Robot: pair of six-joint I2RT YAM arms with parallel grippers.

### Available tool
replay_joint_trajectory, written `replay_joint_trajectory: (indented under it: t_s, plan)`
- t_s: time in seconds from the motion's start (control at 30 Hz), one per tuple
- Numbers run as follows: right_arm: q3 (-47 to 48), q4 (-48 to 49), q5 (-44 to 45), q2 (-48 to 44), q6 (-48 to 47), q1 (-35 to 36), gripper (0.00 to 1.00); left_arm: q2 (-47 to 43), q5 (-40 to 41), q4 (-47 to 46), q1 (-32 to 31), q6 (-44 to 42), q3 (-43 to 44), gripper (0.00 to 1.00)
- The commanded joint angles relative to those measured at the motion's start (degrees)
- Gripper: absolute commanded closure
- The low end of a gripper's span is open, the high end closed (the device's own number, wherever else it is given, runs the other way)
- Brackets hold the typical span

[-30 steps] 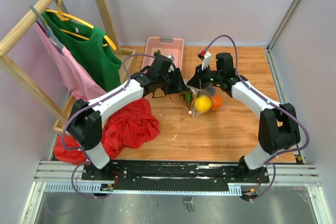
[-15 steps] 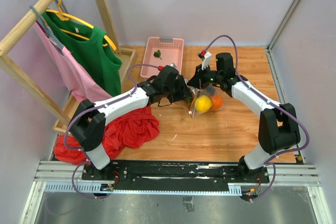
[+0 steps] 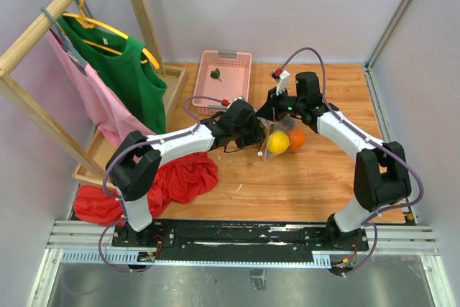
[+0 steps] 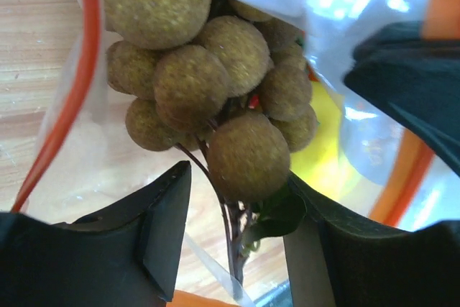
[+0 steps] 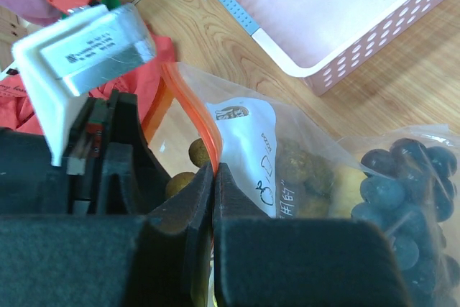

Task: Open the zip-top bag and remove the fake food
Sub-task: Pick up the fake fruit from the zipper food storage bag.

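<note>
The zip-top bag lies at mid-table with a yellow fruit and an orange fruit inside. My right gripper is shut on the bag's orange-red zip strip and holds the mouth up. My left gripper is open inside the bag's mouth. In the left wrist view its jaws stand on either side of the stem of the tan-brown bunch, with the yellow lemon behind it. A dark purple bunch shows through the plastic in the right wrist view.
A pink basket holding a small green piece stands behind the bag. A red cloth lies at the left. A wooden rack with a green shirt and a pink garment stands far left.
My left arm has moved down and a little toward the front and its open gripper has gone into the bag's mouth. The right arm and the bag have not moved.
</note>
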State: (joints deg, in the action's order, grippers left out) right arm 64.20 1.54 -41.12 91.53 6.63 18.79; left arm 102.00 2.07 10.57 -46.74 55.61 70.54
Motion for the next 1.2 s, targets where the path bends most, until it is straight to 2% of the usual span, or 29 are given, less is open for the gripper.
replay_joint_trajectory:
  t_s: [0.0,0.1,0.23,0.33,0.43,0.63,0.8,1.0,1.17]
  plan:
    - [-0.64,2.35,-0.01,-0.86,0.49,1.69,0.99,1.94,3.22,-1.69,-0.46,-0.07,0.86,0.47]
    - [-0.97,2.06,0.08,-1.32,0.17,1.69,0.99,2.08,3.70,-0.56,-0.46,-1.39,2.61,0.57]
    - [-0.99,0.85,-0.32,-1.98,-2.04,1.70,0.99,-0.06,4.36,0.82,-0.37,-3.38,3.80,0.86]
    - [-0.94,-0.43,-1.42,-2.95,-4.34,1.61,0.99,-2.21,3.88,1.90,0.08,-4.22,3.73,0.95]
    - [-1.01,-2.40,-3.00,-4.03,-6.43,1.61,0.99,-4.93,2.62,1.59,0.98,-4.72,2.17,0.99]
    - [-2.81,-5.31,-4.02,-8.02,-9.97,1.68,0.99,-9.29,-1.92,-2.52,3.26,-3.20,-1.13,1.00]
    - [-5.26,-5.54,-3.26,-11.34,-12.17,1.86,0.99,-9.80,-12.90,-9.38,6.99,2.22,-4.55,1.00]
    - [-8.32,-5.15,2.54,-13.43,-15.35,3.32,0.99,-9.06,-22.96,-10.88,8.86,3.06,-2.86,1.00]
    - [-9.40,-3.41,10.83,-13.72,-18.07,3.77,0.99,-8.99,-31.26,-10.82,11.41,3.89,-1.53,1.00]
